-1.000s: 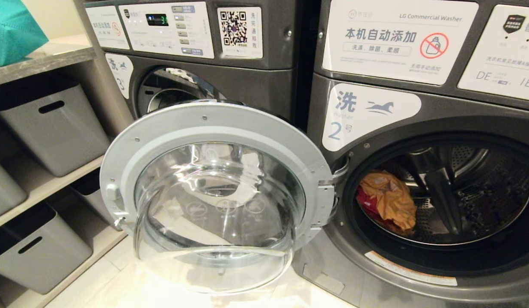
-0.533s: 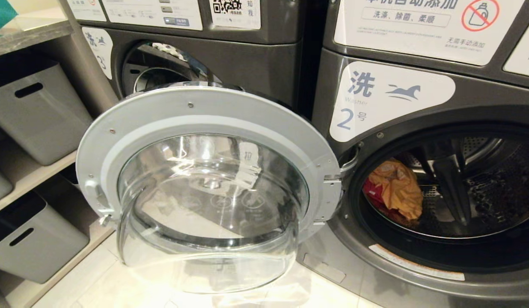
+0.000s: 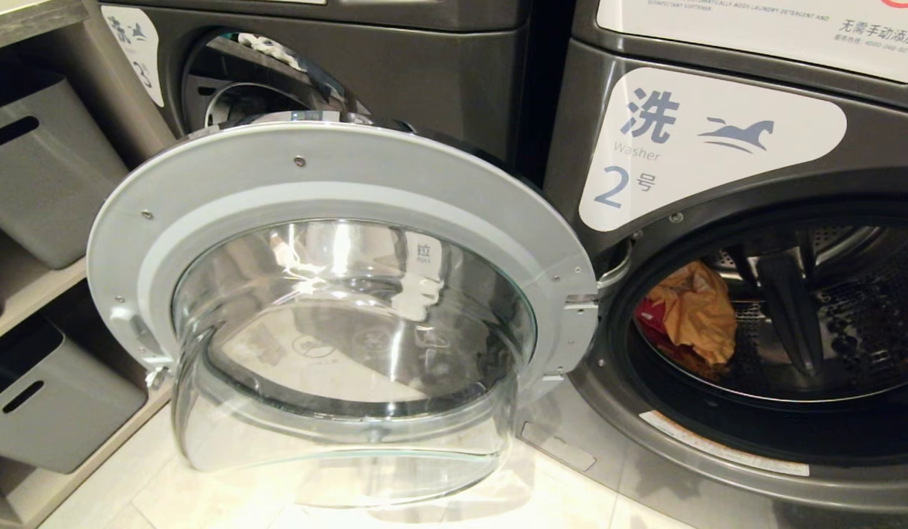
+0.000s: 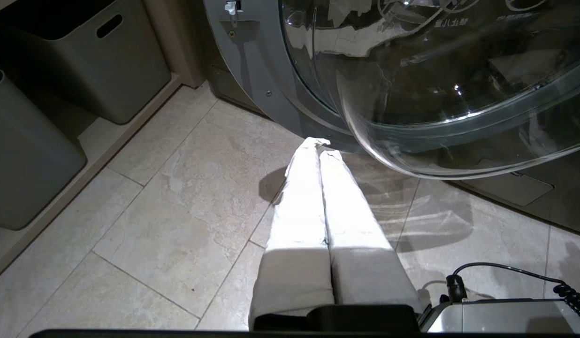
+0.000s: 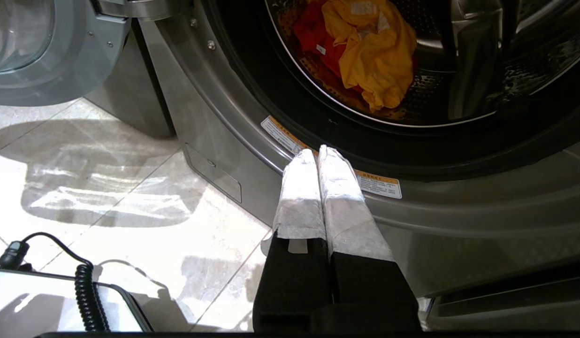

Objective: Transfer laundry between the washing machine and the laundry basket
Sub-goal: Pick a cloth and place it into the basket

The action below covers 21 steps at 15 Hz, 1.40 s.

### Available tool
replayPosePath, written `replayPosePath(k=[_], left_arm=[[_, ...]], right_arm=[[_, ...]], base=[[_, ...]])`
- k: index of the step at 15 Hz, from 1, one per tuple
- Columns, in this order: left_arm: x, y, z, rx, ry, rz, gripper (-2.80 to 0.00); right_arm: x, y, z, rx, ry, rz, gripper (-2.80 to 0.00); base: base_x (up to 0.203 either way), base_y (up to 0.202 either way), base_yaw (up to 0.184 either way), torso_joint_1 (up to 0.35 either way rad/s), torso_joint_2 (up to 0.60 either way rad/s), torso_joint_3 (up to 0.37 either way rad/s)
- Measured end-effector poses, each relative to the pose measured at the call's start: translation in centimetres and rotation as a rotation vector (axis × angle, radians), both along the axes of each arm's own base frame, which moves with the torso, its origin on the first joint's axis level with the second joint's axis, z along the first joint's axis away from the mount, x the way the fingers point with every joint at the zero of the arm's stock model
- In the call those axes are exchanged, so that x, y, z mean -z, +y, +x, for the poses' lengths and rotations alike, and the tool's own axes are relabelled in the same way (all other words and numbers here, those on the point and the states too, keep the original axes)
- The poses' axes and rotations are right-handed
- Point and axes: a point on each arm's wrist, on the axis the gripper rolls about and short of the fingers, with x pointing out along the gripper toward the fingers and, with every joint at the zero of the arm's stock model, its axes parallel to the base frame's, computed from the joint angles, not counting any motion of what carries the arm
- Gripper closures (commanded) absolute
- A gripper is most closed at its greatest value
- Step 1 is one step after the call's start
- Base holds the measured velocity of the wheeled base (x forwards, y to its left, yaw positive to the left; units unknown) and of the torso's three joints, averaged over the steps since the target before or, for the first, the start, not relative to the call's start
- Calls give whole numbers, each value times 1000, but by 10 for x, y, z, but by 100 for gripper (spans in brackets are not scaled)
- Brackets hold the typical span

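- Standing wide open, the round grey-rimmed door with the bulging clear glass bowl (image 3: 344, 323) of the dark grey front-loading washing machine marked 2 (image 3: 718, 147) is swung out toward nine o'clock of the drum opening in the head view.
- A crumpled yellow garment (image 3: 695, 312) is seen inside the perforated steel drum (image 3: 851, 323), at the nine o'clock side of the opening, with a red garment (image 3: 649, 323) lying partly under it.
- The left gripper (image 4: 318, 145) is held low over the pale stone floor tiles (image 4: 177, 211), its white-wrapped fingers (image 4: 304, 197) pressed together and empty, just beside the glass bowl's lower edge.
- The right gripper (image 5: 318, 152) is held with its fingers pressed together on nothing, at six o'clock below the drum opening, near the orange-and-white warning label (image 5: 379, 183).
- Grey plastic storage bins with slot handles (image 3: 35, 169) are set on beige shelves at nine o'clock of the door in the head view.
- No laundry basket is identified with certainty.
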Motion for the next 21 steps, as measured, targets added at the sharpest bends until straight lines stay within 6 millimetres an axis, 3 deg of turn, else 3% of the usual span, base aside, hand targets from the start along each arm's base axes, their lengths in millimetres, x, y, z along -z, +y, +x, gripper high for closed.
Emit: replayPosePath(k=[3, 7, 9, 11, 13, 16, 21], left_arm=[[0, 0, 0, 0, 0, 3, 0], [0, 0, 0, 8, 3, 9, 0], [0, 0, 0, 4, 0, 4, 0], [0, 0, 0, 2, 1, 2, 0], [0, 0, 0, 2, 0, 4, 0], [0, 0, 0, 0, 1, 1, 0], [0, 0, 0, 0, 1, 0, 0]], right_arm=[[-1, 0, 0, 11, 1, -3, 0], [-60, 0, -4, 8, -20, -8, 0], [-82, 0, 19, 3, 119, -1, 0], [-90, 0, 58, -2, 310, 13, 0], [-86, 1, 101, -1, 460, 32, 0], [-56, 2, 168, 11, 620, 59, 0], [5, 2, 255, 78, 567, 57, 0]], base=[[0, 0, 0, 0, 0, 0], [0, 0, 0, 0, 0, 0], [0, 0, 0, 0, 0, 0], [0, 0, 0, 0, 0, 0], [0, 0, 0, 0, 0, 0], [0, 0, 0, 0, 0, 0], [0, 0, 0, 0, 0, 0]])
